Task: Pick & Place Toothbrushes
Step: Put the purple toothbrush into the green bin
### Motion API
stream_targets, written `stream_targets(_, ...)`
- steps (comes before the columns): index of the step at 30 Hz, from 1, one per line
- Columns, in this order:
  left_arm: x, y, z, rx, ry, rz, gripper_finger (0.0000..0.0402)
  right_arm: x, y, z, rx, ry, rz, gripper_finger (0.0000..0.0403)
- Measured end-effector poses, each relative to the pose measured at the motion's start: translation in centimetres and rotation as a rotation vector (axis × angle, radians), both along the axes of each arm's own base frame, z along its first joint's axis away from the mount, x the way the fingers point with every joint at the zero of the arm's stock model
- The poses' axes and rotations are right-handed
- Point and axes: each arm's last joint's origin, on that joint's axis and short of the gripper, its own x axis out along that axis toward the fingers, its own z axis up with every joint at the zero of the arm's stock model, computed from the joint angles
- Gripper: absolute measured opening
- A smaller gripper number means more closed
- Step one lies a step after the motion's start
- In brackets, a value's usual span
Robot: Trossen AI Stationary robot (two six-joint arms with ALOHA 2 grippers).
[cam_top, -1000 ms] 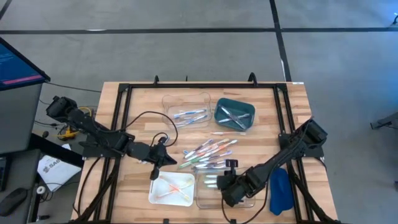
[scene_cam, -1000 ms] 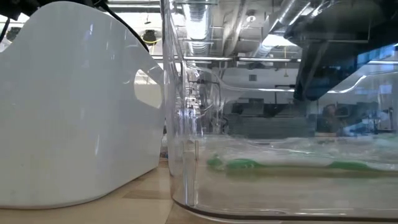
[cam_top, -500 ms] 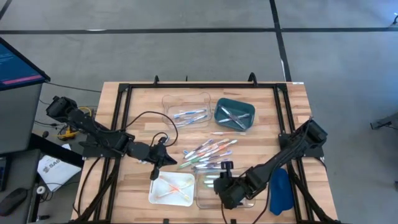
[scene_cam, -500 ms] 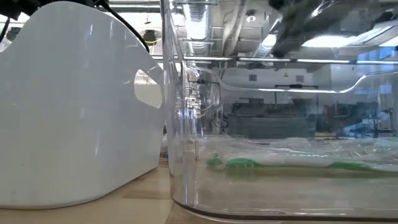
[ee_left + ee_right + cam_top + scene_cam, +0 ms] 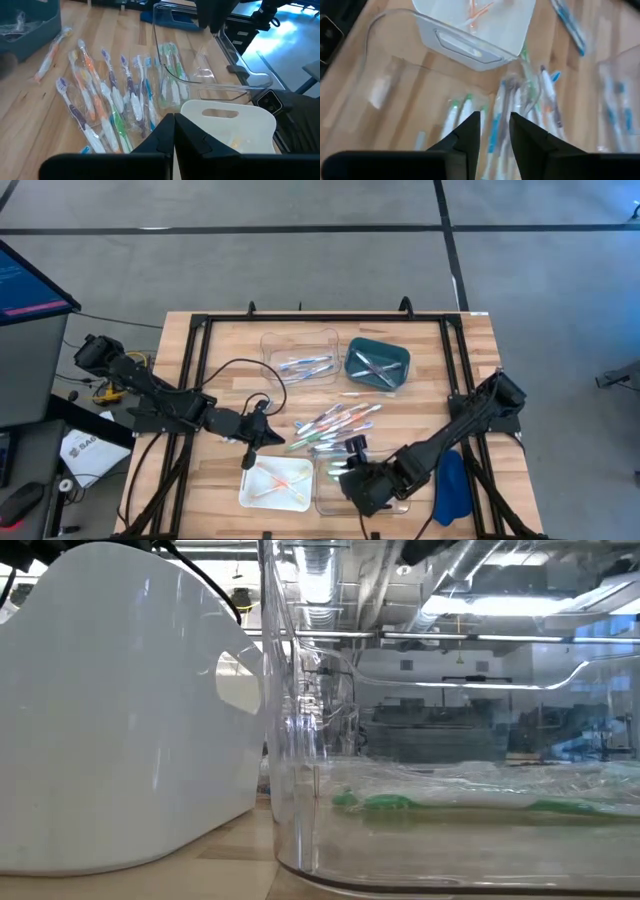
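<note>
A loose pile of toothbrushes (image 5: 335,425) in clear wrappers lies on the wooden table's middle (image 5: 107,102). Green toothbrushes (image 5: 390,803) lie in the near clear tray (image 5: 335,485), and orange ones lie in the white tray (image 5: 275,483). Blue ones lie in the far clear tray (image 5: 300,362) and pale ones in the teal tray (image 5: 377,363). My right gripper (image 5: 495,131) hangs open above the near clear tray's far side (image 5: 350,463), with nothing between its fingers. My left gripper (image 5: 174,125) is shut and hovers left of the pile (image 5: 252,432).
A blue cloth (image 5: 452,485) lies at the near right, beside my right arm. A black frame (image 5: 200,330) runs around the table's edges. In the low view the white tray (image 5: 120,710) and the clear tray's wall (image 5: 290,740) stand close in front.
My right gripper has risen above the near clear tray, gone a little toward the table's left edge and rolled about its own line. In the low view its dark arm has climbed almost out of the picture. The green toothbrushes in the tray have stayed put.
</note>
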Motion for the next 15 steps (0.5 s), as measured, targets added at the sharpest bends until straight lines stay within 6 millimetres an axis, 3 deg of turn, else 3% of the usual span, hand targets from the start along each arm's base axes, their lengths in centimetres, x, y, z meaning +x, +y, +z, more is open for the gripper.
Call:
stream_targets(7, 0.0, 0.1, 0.0, 0.071, -0.018, -0.008, 0.0001, -0.3, -1.9, 2.0, -0.079, -0.032, 0.012, 0.0071)
stream_targets(15, 0.7, 1.5, 0.2, 0.170, -0.049, 0.046, 0.0001, -2.4, -7.8, 4.5, -0.058, -0.114, -0.063, 0.0069)
